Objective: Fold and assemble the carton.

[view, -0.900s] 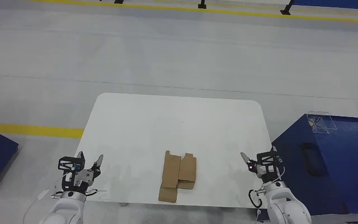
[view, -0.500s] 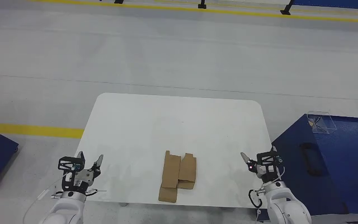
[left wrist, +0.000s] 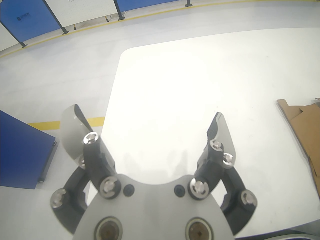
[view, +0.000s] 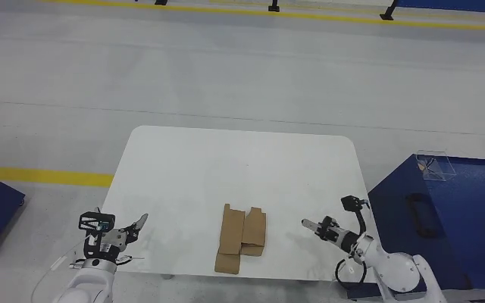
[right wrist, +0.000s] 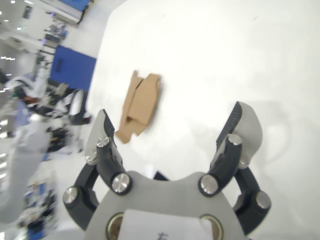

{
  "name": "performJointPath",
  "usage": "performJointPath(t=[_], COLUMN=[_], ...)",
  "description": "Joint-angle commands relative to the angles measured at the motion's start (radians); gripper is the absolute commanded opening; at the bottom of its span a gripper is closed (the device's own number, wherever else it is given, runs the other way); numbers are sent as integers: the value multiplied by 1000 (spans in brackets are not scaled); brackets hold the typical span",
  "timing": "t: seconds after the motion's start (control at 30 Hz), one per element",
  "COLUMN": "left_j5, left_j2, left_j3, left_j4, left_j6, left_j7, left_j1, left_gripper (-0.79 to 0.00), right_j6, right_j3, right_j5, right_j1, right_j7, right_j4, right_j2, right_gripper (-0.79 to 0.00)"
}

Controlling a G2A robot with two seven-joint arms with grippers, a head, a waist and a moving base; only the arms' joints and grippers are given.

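We are seeing a flattened brown cardboard carton [view: 242, 236] lying near the front edge of the white rounded surface [view: 227, 159]. Our left end effector [left wrist: 146, 113] and right end effector [right wrist: 171, 109] are hovering wide open, empty, on either side of it.

Bright, even overhead light; shadows soft and faint. Table [left wrist: 175, 88] glares near white in the left wrist view; left gripper [left wrist: 146, 111] casts pale streaks on it; carton [right wrist: 140, 103] throws a thin shadow along one edge. Straight lines bow toward both wrist views' edges.
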Motion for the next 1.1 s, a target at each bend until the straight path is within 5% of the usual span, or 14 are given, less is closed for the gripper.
performJointPath(t=[0.0, 0.07, 0.1, 0.2, 0.3, 0.43, 0.77, 0.8, 0.87, 0.97, 1.03, 1.07], left_j5=[0, 0, 0, 0, 0, 0, 0, 0, 0, 0, 0, 0], left_j2=[0, 0, 0, 0, 0, 0, 0, 0, 0, 0, 0, 0], left_j3=[0, 0, 0, 0, 0, 0, 0, 0, 0, 0, 0, 0], left_j4=[0, 0, 0, 0, 0, 0, 0, 0, 0, 0, 0, 0], left_j6=[0, 0, 0, 0, 0, 0, 0, 0, 0, 0, 0, 0], left_j7=[0, 0, 0, 0, 0, 0, 0, 0, 0, 0, 0, 0], left_j1=[0, 0, 0, 0, 0, 0, 0, 0, 0, 0, 0, 0], left_gripper=[0, 0, 0, 0, 0, 0, 0, 0, 0, 0, 0, 0], right_j6=[33, 73, 68, 40, 37, 19, -2, -2, -1, 1, 4, 1], right_j3=[-22, -62, -84, -168, -230, -299, -444, -456, -479, -513, -533, -543], right_j5=[166, 248, 228, 195, 213, 205, 200, 198, 194, 179, 182, 183], right_j1=[58, 121, 146, 183, 233, 274, 382, 393, 414, 439, 458, 469], right_j7=[167, 264, 266, 217, 192, 127, 63, 52, 29, -20, -32, -38], right_j4=[76, 159, 188, 252, 326, 394, 536, 548, 573, 603, 631, 647], right_j2=[2, 1, 1, -8, -18, -30, -60, -63, -70, -81, -87, -91], right_gripper=[0, 0, -185, -197, -289, -234, -283, -394, -403, -357, -219, -246])
